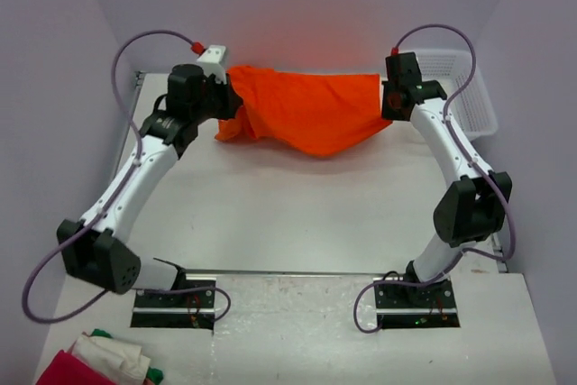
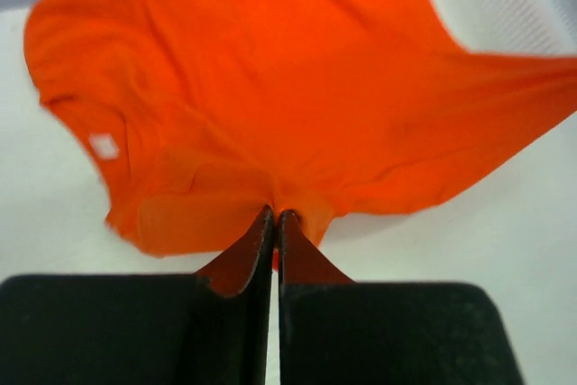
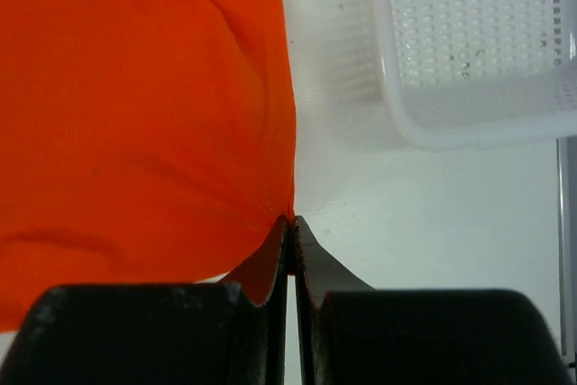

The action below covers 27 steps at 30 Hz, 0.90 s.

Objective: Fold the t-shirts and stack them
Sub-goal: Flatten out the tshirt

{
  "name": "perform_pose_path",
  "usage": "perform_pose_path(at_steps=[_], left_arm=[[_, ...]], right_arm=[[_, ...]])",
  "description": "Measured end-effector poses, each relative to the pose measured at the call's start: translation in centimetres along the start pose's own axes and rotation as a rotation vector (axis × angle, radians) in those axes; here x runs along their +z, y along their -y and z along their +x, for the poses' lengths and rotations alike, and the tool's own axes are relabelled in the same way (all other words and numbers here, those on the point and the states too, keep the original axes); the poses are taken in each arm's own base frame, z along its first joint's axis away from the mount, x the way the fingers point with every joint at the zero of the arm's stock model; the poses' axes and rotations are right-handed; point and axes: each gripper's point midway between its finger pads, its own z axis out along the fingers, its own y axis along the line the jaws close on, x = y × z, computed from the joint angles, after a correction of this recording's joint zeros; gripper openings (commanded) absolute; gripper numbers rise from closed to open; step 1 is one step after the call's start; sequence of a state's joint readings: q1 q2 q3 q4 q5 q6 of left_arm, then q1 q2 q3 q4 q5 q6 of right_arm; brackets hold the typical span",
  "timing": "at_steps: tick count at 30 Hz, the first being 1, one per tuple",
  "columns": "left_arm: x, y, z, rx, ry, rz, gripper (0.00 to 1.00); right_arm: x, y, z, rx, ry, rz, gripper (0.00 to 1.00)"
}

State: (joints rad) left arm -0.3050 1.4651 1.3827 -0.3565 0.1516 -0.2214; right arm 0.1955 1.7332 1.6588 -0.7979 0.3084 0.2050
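Observation:
One bright orange t-shirt [image 1: 306, 110] hangs stretched between my two grippers above the far part of the table, sagging in the middle. My left gripper [image 1: 233, 96] is shut on its left edge; in the left wrist view the gripper [image 2: 275, 215] pinches bunched cloth of the t-shirt [image 2: 270, 96], and a small white label shows on the fabric. At the other side my right gripper [image 1: 386, 101] is shut on the shirt's right edge. The right wrist view shows that gripper [image 3: 292, 220] pinching the hem, with the t-shirt [image 3: 135, 105] filling the left half.
A white perforated basket [image 1: 469, 87] stands at the far right corner, also seen as the basket [image 3: 469, 123] close to the right gripper. A pile of red, white and green cloth [image 1: 99, 362] lies at the near left, beside the left arm's base.

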Motion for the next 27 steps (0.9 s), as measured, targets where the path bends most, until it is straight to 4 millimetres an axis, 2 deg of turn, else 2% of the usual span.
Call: perform_pose_path(at_steps=[4, 7, 10, 13, 16, 19, 22, 24, 27], left_arm=[[-7.2, 1.8, -3.3, -0.06, 0.165, 0.021, 0.0], [-11.0, 2.2, -4.7, -0.088, 0.254, 0.016, 0.0], [-13.1, 2.5, -6.1, -0.087, 0.314, 0.015, 0.0], [-14.7, 3.3, -8.8, -0.047, 0.374, 0.038, 0.0], [-17.8, 4.9, -12.7, 0.023, 0.472, 0.083, 0.0], [-22.8, 6.9, -17.5, 0.098, 0.618, 0.125, 0.0], [-28.8, 8.9, -21.1, 0.16, 0.769, 0.171, 0.0], [-32.2, 10.0, -22.2, 0.191, 0.843, 0.201, 0.0], [-37.0, 11.5, -23.2, 0.232, 0.934, 0.243, 0.0]], right_arm=[[-2.6, 1.1, 0.5, 0.057, 0.031, 0.01, 0.0], [-4.3, 1.7, 1.1, 0.087, 0.062, 0.005, 0.0], [-5.9, 1.9, 2.4, 0.085, 0.093, -0.016, 0.0], [-9.0, 1.4, 1.9, 0.064, 0.175, -0.065, 0.0], [-14.7, 0.5, -0.7, 0.035, 0.35, -0.137, 0.0], [-23.4, 0.5, -4.9, 0.041, 0.578, -0.233, 0.0], [-32.4, 3.1, -8.4, 0.108, 0.812, -0.29, 0.0], [-37.4, 5.3, -9.1, 0.147, 0.929, -0.318, 0.0], [-43.8, 8.5, -9.0, 0.197, 1.063, -0.354, 0.0]])
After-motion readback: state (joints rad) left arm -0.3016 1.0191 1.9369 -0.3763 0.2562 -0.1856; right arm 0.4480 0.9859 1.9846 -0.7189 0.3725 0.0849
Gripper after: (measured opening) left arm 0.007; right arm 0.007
